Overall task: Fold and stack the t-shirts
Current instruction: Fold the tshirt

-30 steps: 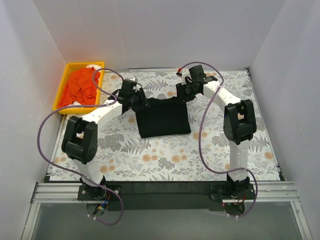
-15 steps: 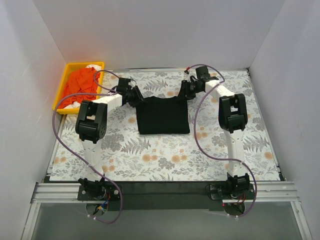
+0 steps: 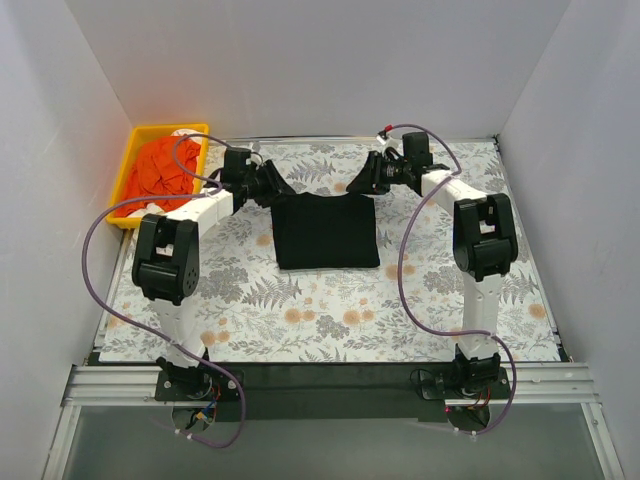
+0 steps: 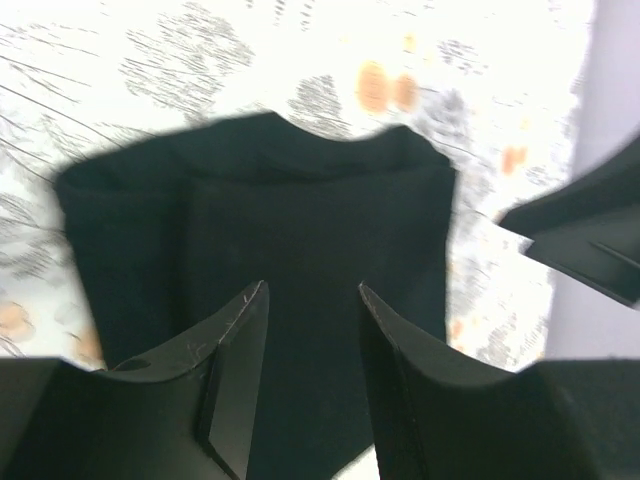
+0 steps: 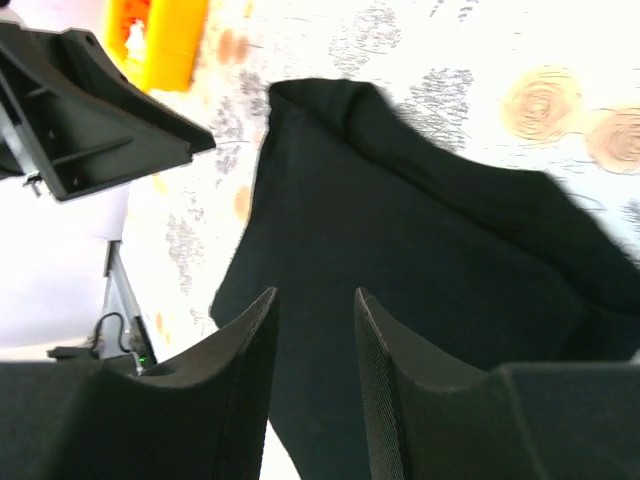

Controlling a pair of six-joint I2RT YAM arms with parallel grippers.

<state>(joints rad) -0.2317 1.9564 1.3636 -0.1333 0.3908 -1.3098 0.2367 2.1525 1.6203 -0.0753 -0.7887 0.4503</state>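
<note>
A folded black t-shirt (image 3: 327,232) lies on the floral table (image 3: 300,320), with the left gripper (image 3: 277,188) and right gripper (image 3: 357,186) by its far corners. Orange cloth (image 3: 160,170) fills the yellow tray (image 3: 170,129).

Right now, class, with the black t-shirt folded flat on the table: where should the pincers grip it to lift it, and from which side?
Probably the two far corners, one per arm, coming down from above its far edge. The black t-shirt lies as a flat rectangle, and the open left pincer and right pincer hover by those corners.
</note>
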